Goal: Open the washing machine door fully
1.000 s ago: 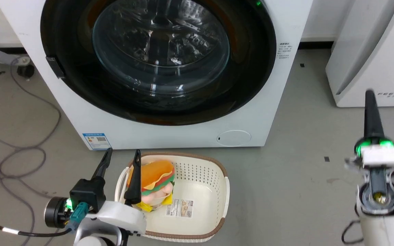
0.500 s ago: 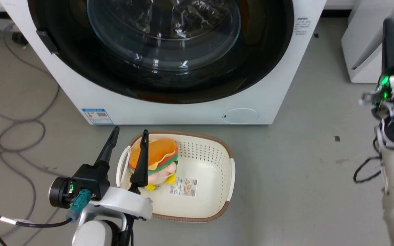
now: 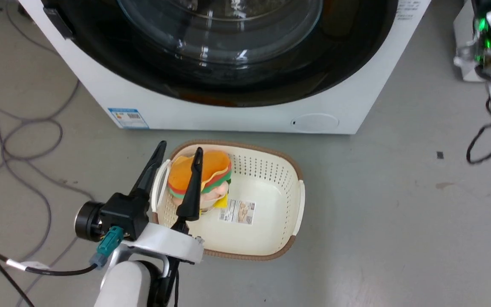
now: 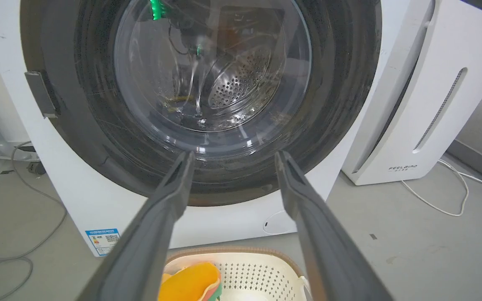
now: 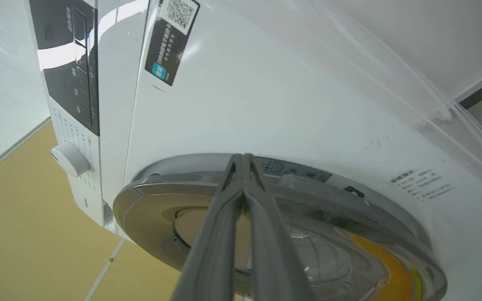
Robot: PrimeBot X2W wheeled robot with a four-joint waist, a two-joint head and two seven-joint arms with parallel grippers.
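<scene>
Washing machine door (image 4: 211, 83) looks stiff and slick; hook its right rim. Right gripper (image 5: 243, 158) jaws closed, left gripper (image 4: 233, 154) jaws apart.

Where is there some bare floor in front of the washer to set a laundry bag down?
The widest bare floor lies right of the basket, in front of the washing machine. A smaller patch sits between the grey cables and the left claw. The basket corner with the burger toy by that claw is crowded.
</scene>
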